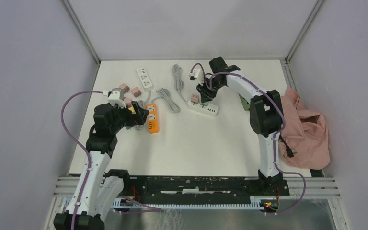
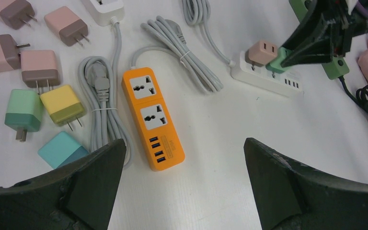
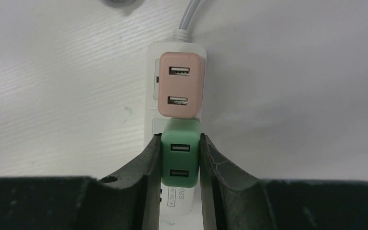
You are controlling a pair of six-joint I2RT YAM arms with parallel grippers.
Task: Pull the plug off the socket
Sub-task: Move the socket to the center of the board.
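The right hand (image 3: 179, 148) had closed on the green plug (image 3: 180, 160), one finger flat against each side, and nothing else was in its grip. The plug sat in the white strip (image 3: 177, 47), its USB face turned up toward the wrist, so the way out looked to be straight up off the surface (image 1: 211, 143).

The strip's long axis ran directly away from the hand, with its cord leaving at the far end. On that line, just beyond the green plug, stood a pink plug (image 3: 180, 86). The two were so close I couldn't tell whether they touched. The fingers lay across the strip rather than along it, so they stayed clear of the pink one.

There was bare surface on both sides of the strip. Nothing held it down, so I thought it might lift with the plug.

The left hand (image 2: 183, 143) hung wide open and empty over an orange strip (image 2: 148, 110), well apart from the white one. The right arm was plainly the nearer.
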